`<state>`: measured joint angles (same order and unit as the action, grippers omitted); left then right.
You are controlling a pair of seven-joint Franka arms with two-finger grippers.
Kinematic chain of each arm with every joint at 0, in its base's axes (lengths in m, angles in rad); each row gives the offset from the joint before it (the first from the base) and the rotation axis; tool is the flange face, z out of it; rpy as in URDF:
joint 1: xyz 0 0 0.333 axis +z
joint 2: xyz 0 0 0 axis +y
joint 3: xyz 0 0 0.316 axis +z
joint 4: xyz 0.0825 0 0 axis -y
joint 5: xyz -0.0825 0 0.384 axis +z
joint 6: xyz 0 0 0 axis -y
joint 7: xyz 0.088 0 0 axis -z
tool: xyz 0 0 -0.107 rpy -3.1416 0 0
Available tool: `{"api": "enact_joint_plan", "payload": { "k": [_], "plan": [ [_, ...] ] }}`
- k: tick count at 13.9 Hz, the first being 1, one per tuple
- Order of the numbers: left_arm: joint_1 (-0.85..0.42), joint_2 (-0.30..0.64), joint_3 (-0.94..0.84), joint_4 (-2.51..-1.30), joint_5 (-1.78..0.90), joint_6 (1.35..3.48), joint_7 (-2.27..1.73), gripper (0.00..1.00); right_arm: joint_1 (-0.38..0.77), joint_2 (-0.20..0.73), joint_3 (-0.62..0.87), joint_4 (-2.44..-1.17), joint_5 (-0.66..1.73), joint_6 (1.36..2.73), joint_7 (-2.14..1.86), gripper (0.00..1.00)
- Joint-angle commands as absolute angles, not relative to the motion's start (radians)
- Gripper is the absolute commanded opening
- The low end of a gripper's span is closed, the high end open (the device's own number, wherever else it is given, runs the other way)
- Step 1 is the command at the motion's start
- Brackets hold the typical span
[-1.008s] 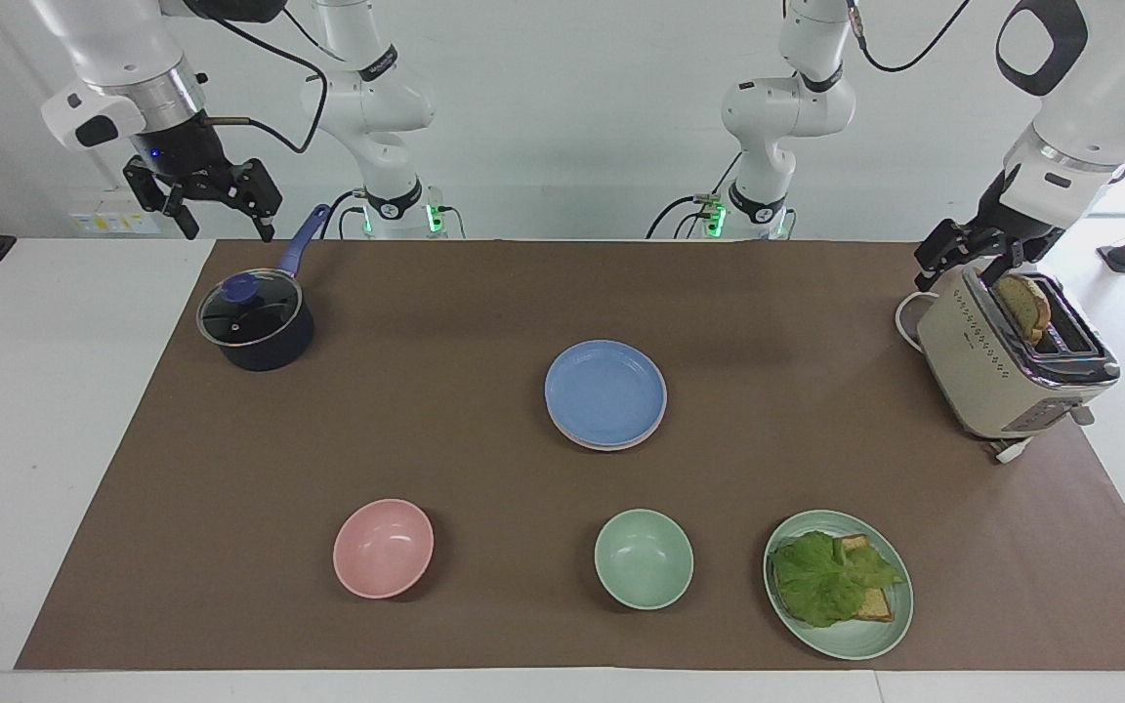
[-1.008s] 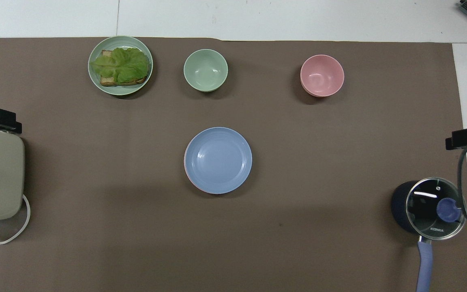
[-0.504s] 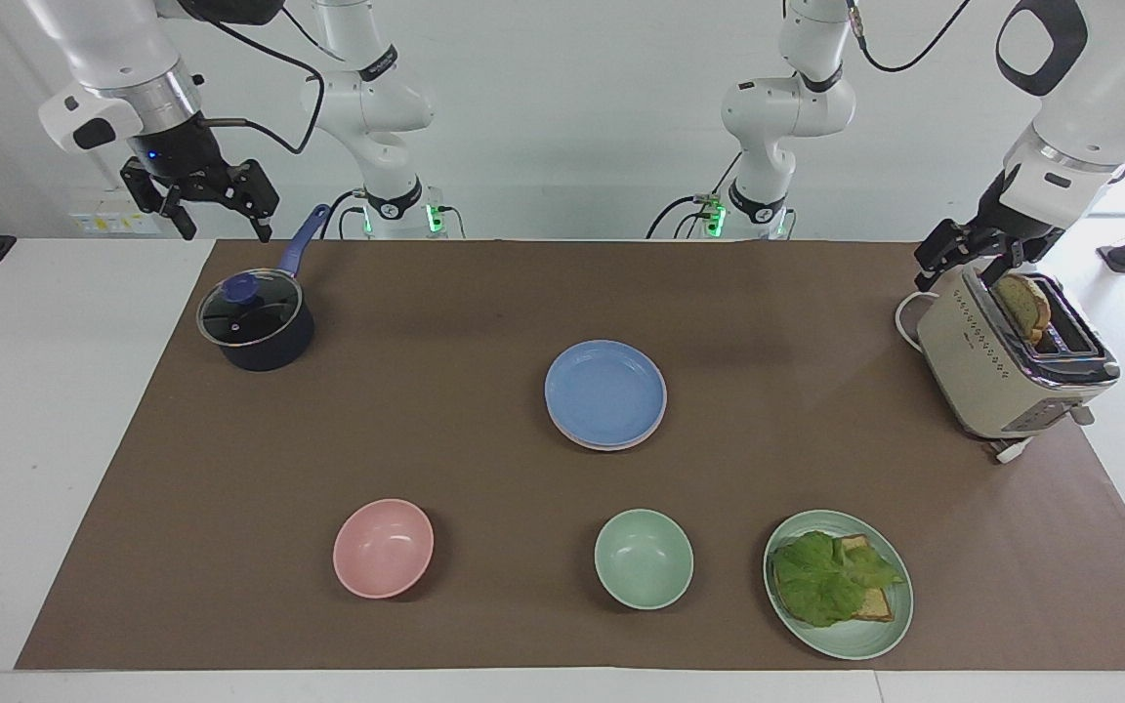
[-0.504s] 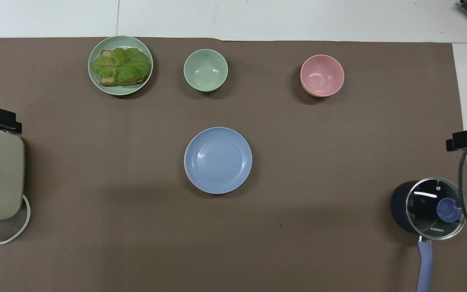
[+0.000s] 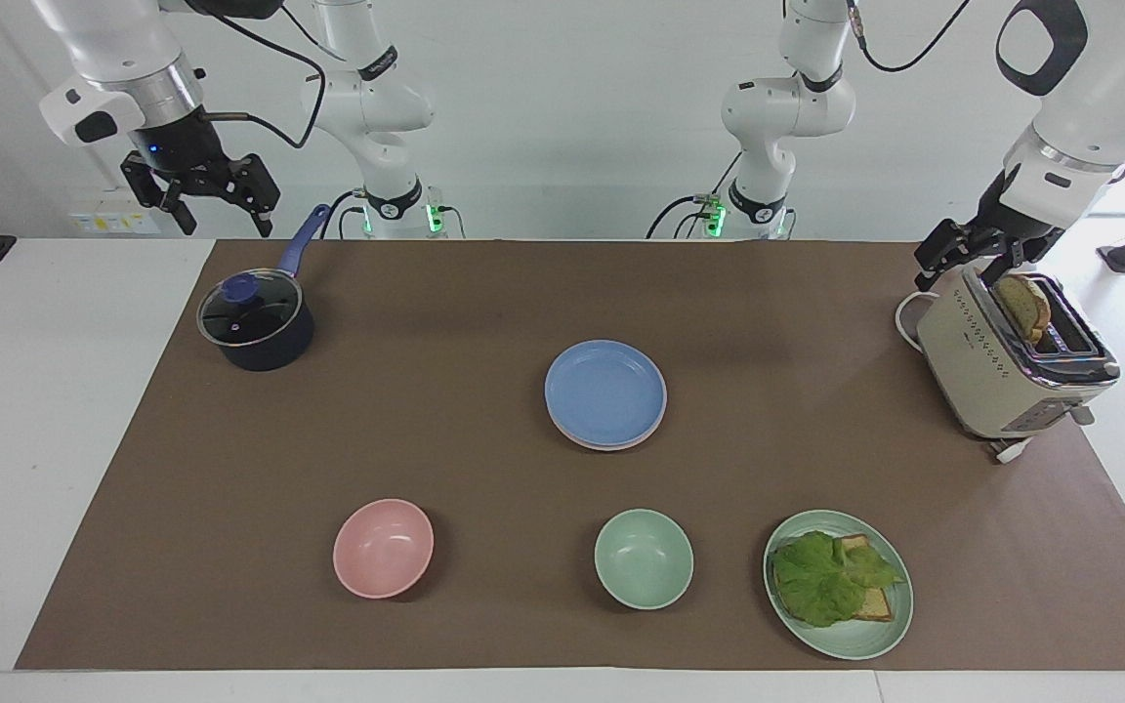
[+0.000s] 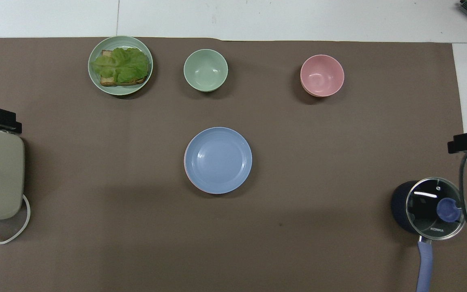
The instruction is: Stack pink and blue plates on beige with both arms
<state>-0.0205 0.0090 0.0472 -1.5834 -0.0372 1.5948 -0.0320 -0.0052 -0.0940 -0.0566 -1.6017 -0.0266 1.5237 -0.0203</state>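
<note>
Well apart from hands [image 5: 219, 209]: blue plate [image 5: 605, 392]

Matt blue plate [image 5: 605, 392]; matt brown paper-like mat [image 5: 484, 312] on the smooth white table [image 5: 45, 410]; glossy glass pot lid [image 5: 248, 310]; shiny metal-topped toaster [image 5: 1007, 366].

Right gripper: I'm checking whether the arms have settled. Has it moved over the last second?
Yes. The right gripper has shifted slightly sideways, at the same height; the saucepan stayed put.
</note>
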Motion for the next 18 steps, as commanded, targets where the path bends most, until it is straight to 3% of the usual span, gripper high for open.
{"api": "enact_joint_plan", "payload": {
  "k": [1,18],
  "plan": [
    [-0.026,0.005,0.052,-1.582,-0.021,1.578,-0.029,1.0,-0.005,-0.107,-0.051,-1.606,-0.037,1.525,-0.025,1.0],
    [-0.026,0.005,0.052,-1.582,-0.021,1.578,-0.029,1.0,-0.011,-0.11,-0.054,-1.617,-0.037,1.516,0.028,1.0]
  ]
}}
